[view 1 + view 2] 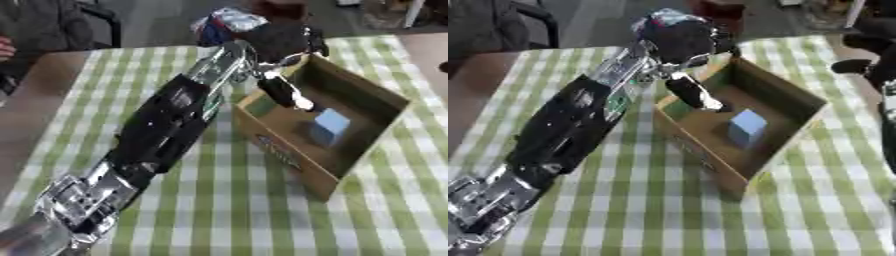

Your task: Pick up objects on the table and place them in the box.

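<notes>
An open cardboard box [289, 155] stands askew on the green checked tablecloth. A light blue cube [331, 125] lies on its floor. My left arm runs from the lower left up to the box's far left corner, and my left hand [282, 39] hovers there as a dark mass above the rim. A slim dark part with a pale tip [285, 93] reaches down from it inside the box, left of the cube; I cannot tell whether it is part of the hand or something held. My right hand [852, 65] shows only as dark shapes at the right edge of the right eye view.
A crumpled blue, white and red thing [226, 22] lies at the table's far edge behind the left hand. A person sits past the far left corner. Bare brown table [35, 100] shows to the left of the cloth.
</notes>
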Motion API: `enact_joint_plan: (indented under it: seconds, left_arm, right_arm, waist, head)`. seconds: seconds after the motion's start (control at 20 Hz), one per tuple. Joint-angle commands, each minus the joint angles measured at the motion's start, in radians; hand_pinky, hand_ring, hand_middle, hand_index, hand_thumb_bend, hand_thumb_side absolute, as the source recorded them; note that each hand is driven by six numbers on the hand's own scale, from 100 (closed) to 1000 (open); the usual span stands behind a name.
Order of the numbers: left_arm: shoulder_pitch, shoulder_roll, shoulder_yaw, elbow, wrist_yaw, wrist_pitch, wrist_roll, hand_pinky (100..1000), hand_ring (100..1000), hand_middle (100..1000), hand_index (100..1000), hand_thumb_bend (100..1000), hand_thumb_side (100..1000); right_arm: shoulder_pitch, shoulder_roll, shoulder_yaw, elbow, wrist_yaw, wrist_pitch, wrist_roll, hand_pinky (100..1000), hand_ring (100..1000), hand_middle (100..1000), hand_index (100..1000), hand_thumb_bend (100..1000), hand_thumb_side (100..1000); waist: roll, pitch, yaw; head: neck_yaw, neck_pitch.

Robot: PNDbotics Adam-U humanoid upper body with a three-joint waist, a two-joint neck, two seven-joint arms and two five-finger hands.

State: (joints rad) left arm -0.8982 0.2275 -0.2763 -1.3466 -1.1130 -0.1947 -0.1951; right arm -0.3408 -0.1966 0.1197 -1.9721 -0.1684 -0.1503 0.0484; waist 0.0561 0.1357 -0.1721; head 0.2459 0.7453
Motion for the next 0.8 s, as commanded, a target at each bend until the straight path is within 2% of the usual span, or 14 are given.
enact_joint_plan:
  seconds: [0.05, 0.2, 0.4, 0.6, 0.8]
  left_arm:
    - [0.022, 0.040, 0.087, -0.099, 0.053, 0.048, 0.052, 766, 676, 691, 785, 436, 715]
    - [0.088, 0.052, 0.169, -0.181, 0.104, 0.084, 0.102, 734, 619, 637, 753, 282, 707]
    - [0.188, 0.046, 0.243, -0.284, 0.167, 0.132, 0.165, 725, 599, 613, 737, 200, 678]
    - [0.298, 0.024, 0.260, -0.394, 0.235, 0.197, 0.233, 723, 593, 607, 733, 164, 660]
    - [0.414, -0.004, 0.236, -0.510, 0.306, 0.268, 0.305, 728, 600, 614, 737, 154, 658]
  right_arm:
    - [-0.002, -0.004, -0.012, -0.008, 0.002, -0.001, -0.011, 634, 768, 728, 735, 100, 427]
    - [0.002, -0.006, -0.019, -0.006, 0.008, -0.003, -0.020, 634, 767, 729, 736, 100, 425]
    - [0.007, -0.008, -0.029, -0.004, 0.013, -0.006, -0.034, 632, 767, 730, 745, 100, 423]
    - [0.009, -0.011, -0.040, -0.004, 0.024, -0.009, -0.050, 631, 767, 733, 750, 100, 421]
    - [0.014, -0.010, -0.043, -0.002, 0.032, -0.010, -0.058, 630, 767, 735, 751, 100, 415]
  waist:
    - [-0.008, -0.019, 0.008]
    - [-0.008, -0.018, 0.026]
    - [-0.007, -0.011, 0.051]
    - [-0.007, 0.004, 0.081]
    - [-0.007, 0.010, 0.094]
  head:
    - [-0.009, 0.011]
    - [-0.016, 0.017]
    - [-0.028, 0.024]
    - [-0.036, 0.025]
    - [-0.038, 0.025]
